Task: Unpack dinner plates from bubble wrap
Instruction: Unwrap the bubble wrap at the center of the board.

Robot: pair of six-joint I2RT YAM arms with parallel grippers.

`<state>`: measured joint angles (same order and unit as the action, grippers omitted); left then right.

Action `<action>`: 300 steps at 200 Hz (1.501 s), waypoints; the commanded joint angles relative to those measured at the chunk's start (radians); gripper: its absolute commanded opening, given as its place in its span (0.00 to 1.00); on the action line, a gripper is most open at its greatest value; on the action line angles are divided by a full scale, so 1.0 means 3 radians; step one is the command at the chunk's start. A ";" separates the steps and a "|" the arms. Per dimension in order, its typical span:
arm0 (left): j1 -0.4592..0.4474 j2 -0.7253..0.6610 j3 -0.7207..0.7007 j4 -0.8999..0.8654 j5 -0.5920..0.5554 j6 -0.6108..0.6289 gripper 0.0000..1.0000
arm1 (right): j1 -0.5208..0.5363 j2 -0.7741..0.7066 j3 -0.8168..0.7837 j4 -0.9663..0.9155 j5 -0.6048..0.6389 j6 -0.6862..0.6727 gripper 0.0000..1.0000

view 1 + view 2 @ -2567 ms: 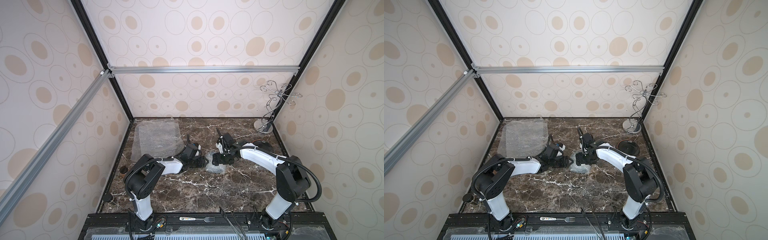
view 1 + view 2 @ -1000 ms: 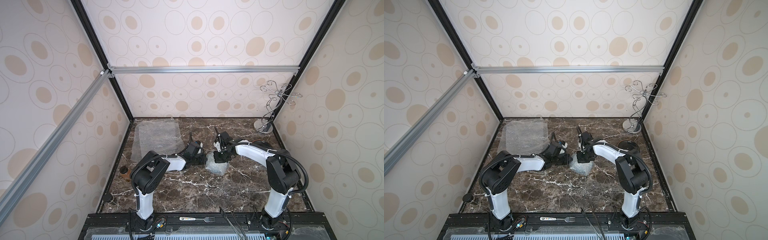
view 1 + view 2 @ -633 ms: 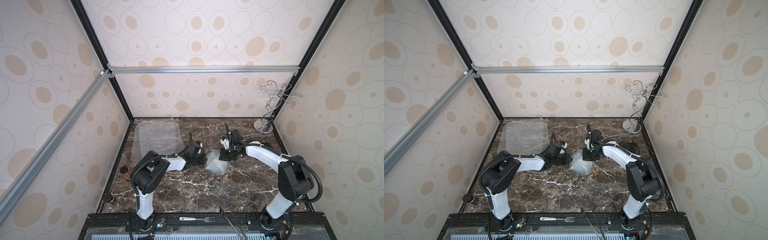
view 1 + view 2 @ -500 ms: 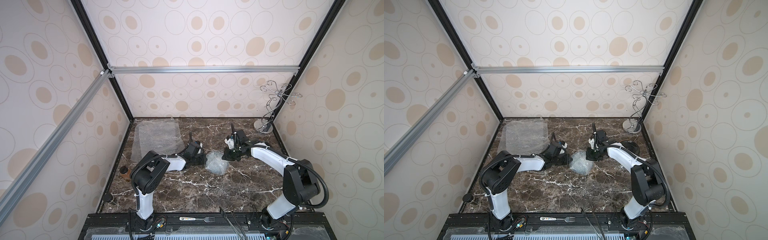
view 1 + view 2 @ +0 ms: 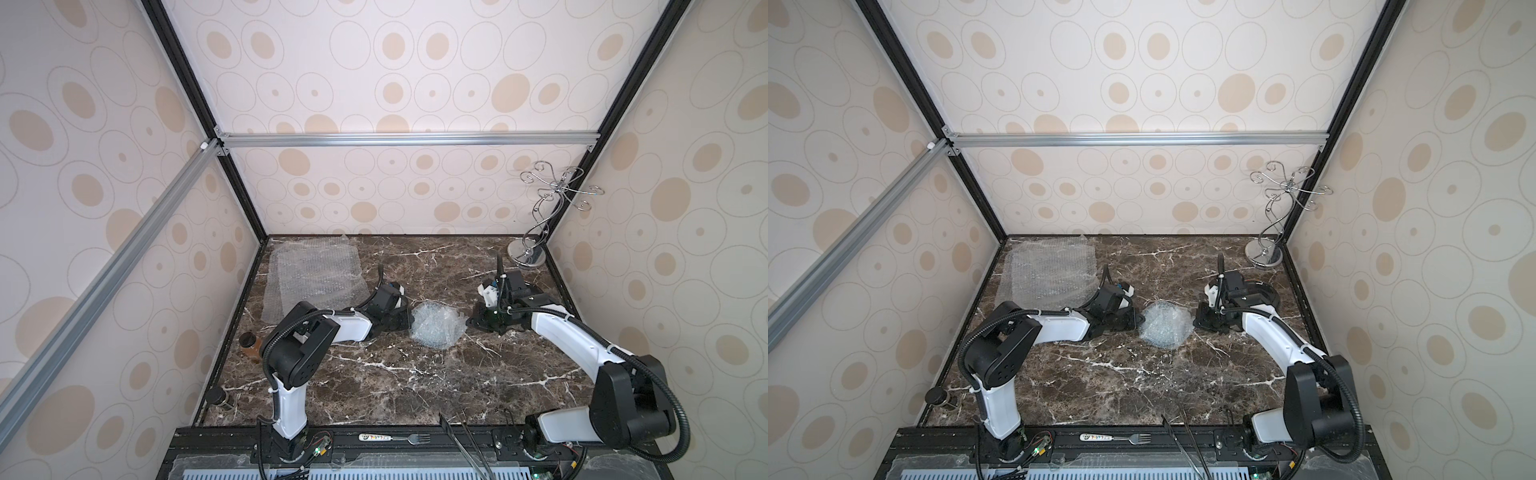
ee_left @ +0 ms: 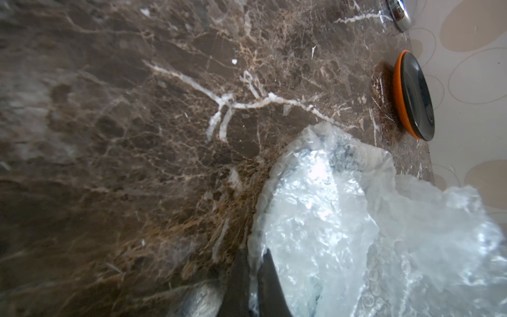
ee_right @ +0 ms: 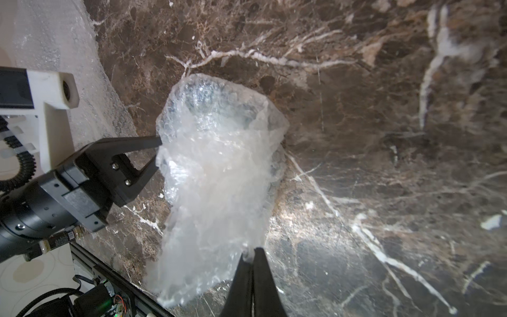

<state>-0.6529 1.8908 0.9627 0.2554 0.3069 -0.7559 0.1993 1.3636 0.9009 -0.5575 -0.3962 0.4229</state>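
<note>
A crumpled bundle of clear bubble wrap (image 5: pixel 436 330) lies at the middle of the brown, white-veined marble worktop (image 5: pixel 395 374), gripped at both ends. The left gripper (image 6: pixel 253 258), its black fingers pressed together, pinches the bundle's left edge. The right gripper (image 7: pixel 251 251), likewise closed, nips a thin twist of plastic at the opposite end. The wrap is glossy and pebbled with small air cells. It is rounded and full toward the left gripper and drawn into a narrower tail toward the right one, so its long axis runs left to right across the worktop. A dark curved rim (image 7: pixel 189 92) shows dimly through the rounded end. Near the right edge, a glossy orange round plate (image 6: pixel 399 98) with a dark grey upper face lies flat. Flat sheets of bubble wrap (image 5: pixel 316 274) are spread in the back-left corner. A chrome wire stand (image 5: pixel 525 255) with curled arms rises from a round base in the back-right corner.
</note>
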 commanded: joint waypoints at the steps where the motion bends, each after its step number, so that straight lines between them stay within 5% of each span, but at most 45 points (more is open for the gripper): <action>1: -0.0005 -0.0004 -0.0037 -0.0109 -0.0157 -0.0004 0.00 | -0.0071 -0.0221 -0.0026 -0.0248 0.0203 -0.0055 0.10; 64: 0.0003 -0.0047 -0.0017 -0.0069 -0.0136 0.0014 0.00 | -0.0013 -0.0582 0.0452 -0.0863 0.0590 -0.0148 0.26; 171: -0.0002 0.0054 0.0071 -0.0122 -0.0162 -0.0049 0.00 | 0.1171 0.0290 0.1014 -0.0488 0.0725 -0.0002 0.33; 239: 0.0006 -0.0036 0.0122 -0.0202 -0.0193 -0.0042 0.00 | 0.1312 0.1040 0.1527 -0.0427 0.0586 -0.0098 0.35; 300: 0.0011 -0.0063 0.0145 -0.0257 -0.0163 0.0025 0.00 | 0.1147 0.1161 0.1441 -0.0484 0.0506 -0.0090 0.37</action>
<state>-0.6525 1.8908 0.9764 0.2325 0.2935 -0.7700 0.5720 1.7123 1.3464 -0.6838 -0.2176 0.3988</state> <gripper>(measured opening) 0.067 0.365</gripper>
